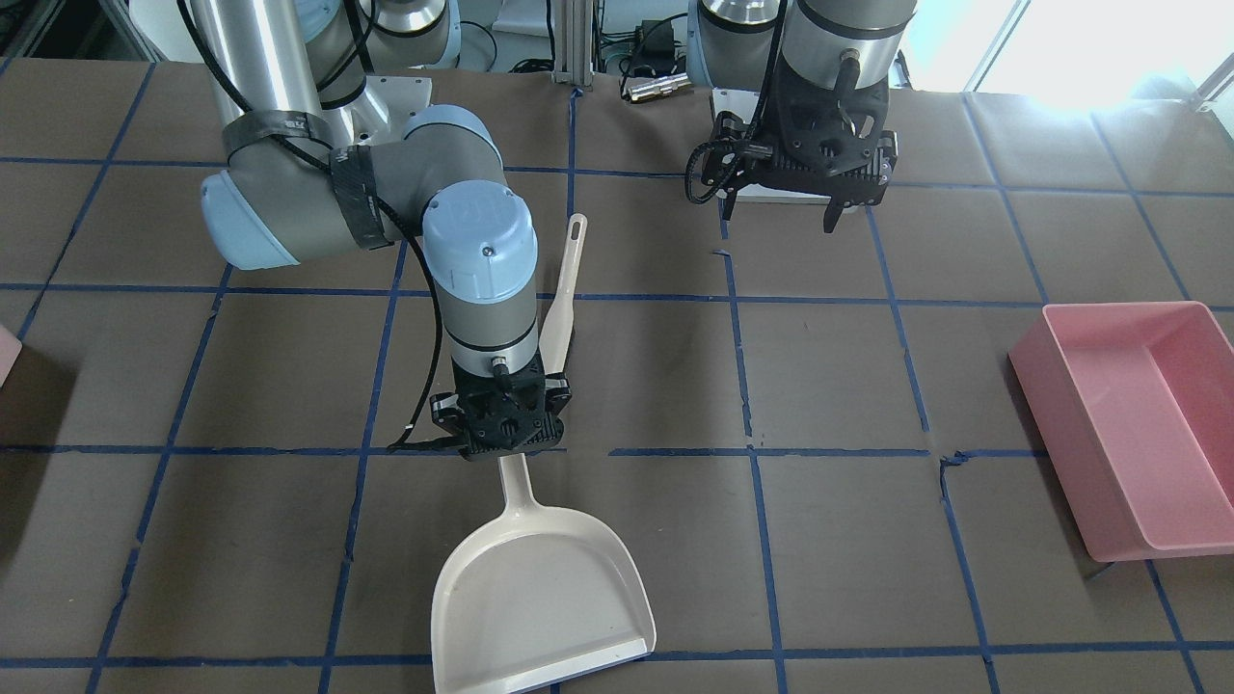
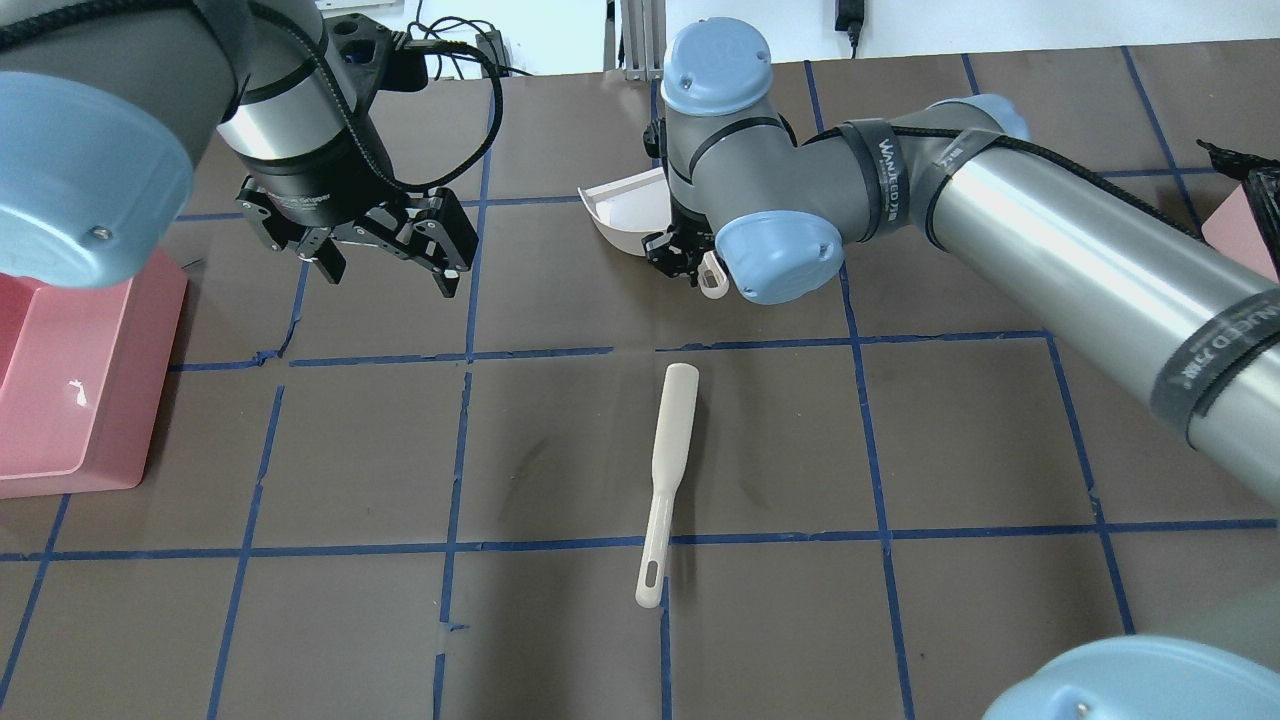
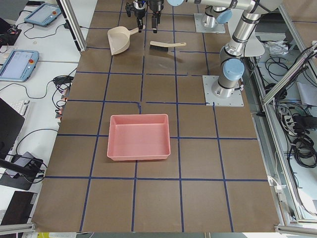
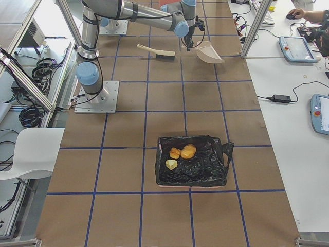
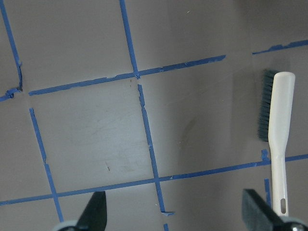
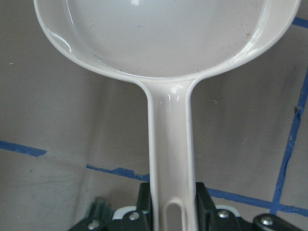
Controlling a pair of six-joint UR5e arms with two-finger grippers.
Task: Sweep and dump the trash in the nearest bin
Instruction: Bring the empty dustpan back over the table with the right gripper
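The trash (image 4: 180,154), three tan-orange and pale yellow lumps, lies inside the bin (image 4: 205,172), which is lined with a black bag. A pale pink corner of the bin shows in the front view (image 1: 4,353) and the overhead view (image 2: 1238,228). My right gripper (image 1: 508,451) is shut on the handle of a cream dustpan (image 1: 540,593), low over the table; the wrist view shows the handle (image 6: 171,144) between the jaws. My left gripper (image 2: 390,270) is open and empty above the table. A cream brush (image 2: 668,480) lies between the arms and also shows in the left wrist view (image 5: 279,139).
A large pink rectangular tub (image 1: 1128,424) stands at the robot's left end of the table and also shows in the overhead view (image 2: 70,380). The brown table cover has a blue tape grid. Both arm bases stand at the table's back edge.
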